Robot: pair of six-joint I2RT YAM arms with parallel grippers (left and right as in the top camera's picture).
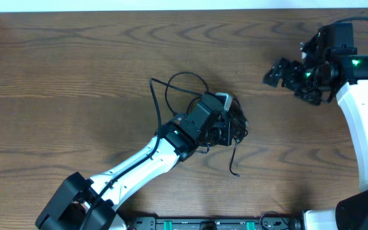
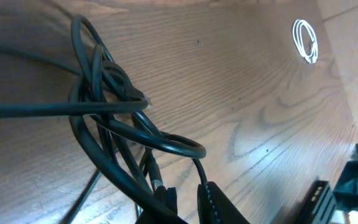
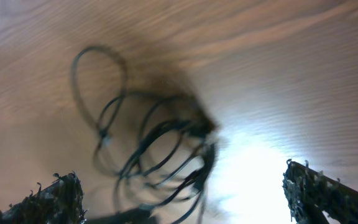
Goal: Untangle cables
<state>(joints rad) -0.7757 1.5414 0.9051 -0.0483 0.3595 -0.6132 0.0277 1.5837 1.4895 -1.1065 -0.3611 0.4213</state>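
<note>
A tangle of black cables (image 1: 183, 89) lies mid-table, with one loose tail (image 1: 234, 160) trailing toward the front. My left gripper (image 1: 227, 125) is raised over the tangle's right side. In the left wrist view the knotted black cables (image 2: 104, 106) fill the left half. My left gripper (image 2: 191, 205) shows a narrow gap with wood visible through it, and a thin strand runs down to the tip of the right finger (image 2: 219, 205). A white cable coil (image 2: 306, 40) lies far off. My right gripper (image 1: 286, 73) hovers wide open at the back right, and its blurred view looks down on the black cables (image 3: 154, 143).
The wooden table (image 1: 75, 76) carries nothing else that I can see. The right arm's white link (image 1: 363, 121) runs along the right edge. A dark rail (image 1: 216, 223) lines the front edge.
</note>
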